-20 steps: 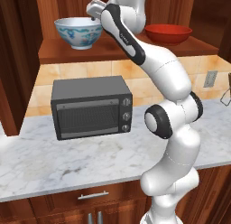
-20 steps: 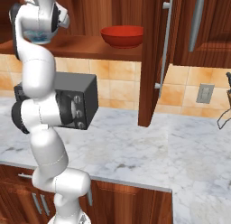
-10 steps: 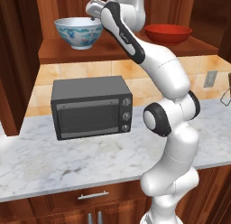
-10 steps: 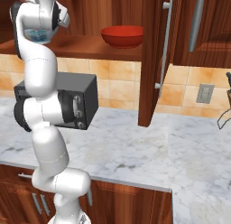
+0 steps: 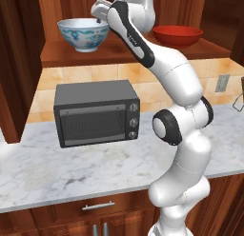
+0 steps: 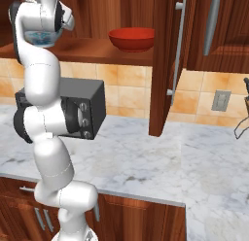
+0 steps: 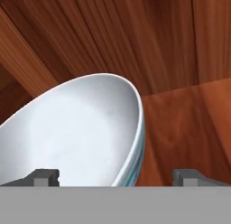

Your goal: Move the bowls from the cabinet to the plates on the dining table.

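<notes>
Left base view: arm reaches up into the open cabinet (image 5: 143, 54), gripper (image 5: 98, 14) at the right rim of the patterned bowl (image 5: 83, 34); the arm covers the fingers, so contact can't be judged from here. Patterned bowl sits upright toward the left end of the cabinet shelf, red bowl (image 5: 177, 35) toward the right end, well apart, arm crossing between them. Below the shelf, a dark toaster oven (image 5: 96, 113) stands on the marble counter (image 5: 57, 173), back against the tiled wall. Right base view: the arm's upper links stand in front of the patterned bowl (image 6: 41, 38), only a sliver of blue-white shows at the shelf's left end. Red bowl (image 6: 132, 39) sits upright mid-shelf, clear of the arm. Open cabinet door (image 6: 165, 65) hangs edge-on to the right of it, silver bar handle along its edge. Toaster oven (image 6: 90, 106) is partly behind the arm; marble counter (image 6: 160, 162) runs to the right. Hand view: fingers are spread wide and released, nothing gripped; the two fingertips (image 7: 45, 177) straddle the bowl's rim (image 7: 137, 128), one over the white inside, the other outside over the wooden shelf (image 7: 189, 128). Rim lies between the tips, not pinched. Bluish banding shows on the outside wall just under the rim.
</notes>
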You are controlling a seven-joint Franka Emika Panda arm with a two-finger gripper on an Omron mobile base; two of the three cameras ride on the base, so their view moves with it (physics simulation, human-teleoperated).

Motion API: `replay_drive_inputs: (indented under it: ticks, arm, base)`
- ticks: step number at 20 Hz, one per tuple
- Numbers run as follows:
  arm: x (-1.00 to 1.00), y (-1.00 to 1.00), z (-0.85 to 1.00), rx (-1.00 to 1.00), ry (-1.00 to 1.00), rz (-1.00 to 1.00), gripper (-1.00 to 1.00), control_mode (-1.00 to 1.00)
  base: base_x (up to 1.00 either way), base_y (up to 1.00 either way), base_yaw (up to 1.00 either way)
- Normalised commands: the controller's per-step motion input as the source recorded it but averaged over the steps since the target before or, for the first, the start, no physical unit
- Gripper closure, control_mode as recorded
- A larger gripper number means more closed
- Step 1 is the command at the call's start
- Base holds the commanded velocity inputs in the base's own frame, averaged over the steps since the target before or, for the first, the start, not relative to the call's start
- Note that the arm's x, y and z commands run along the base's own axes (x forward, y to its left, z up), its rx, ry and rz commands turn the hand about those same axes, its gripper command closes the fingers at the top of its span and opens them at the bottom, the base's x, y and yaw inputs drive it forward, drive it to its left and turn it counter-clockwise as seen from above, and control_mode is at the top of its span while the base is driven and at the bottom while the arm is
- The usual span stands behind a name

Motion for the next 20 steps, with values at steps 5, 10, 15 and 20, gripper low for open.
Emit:
replay_drive_inputs:
  ticks: [5, 10, 15, 20]
  arm:
    - [-0.15, 0.0, -0.28, -0.04, -0.03, 0.0, -1.0, -1.0]
    - [0.05, 0.04, -0.27, -0.05, -0.06, 0.0, -1.0, -1.0]
    - [0.04, 0.01, -0.01, 0.0, 0.0, 0.0, -1.0, -1.0]
    - [0.04, 0.0, 0.0, 0.0, 0.0, 0.0, 1.0, -1.0]
  base:
    - [0.0, 0.0, 0.0]
    - [0.0, 0.0, 0.0]
    - [0.0, 0.0, 0.0]
    - [0.0, 0.0, 0.0]
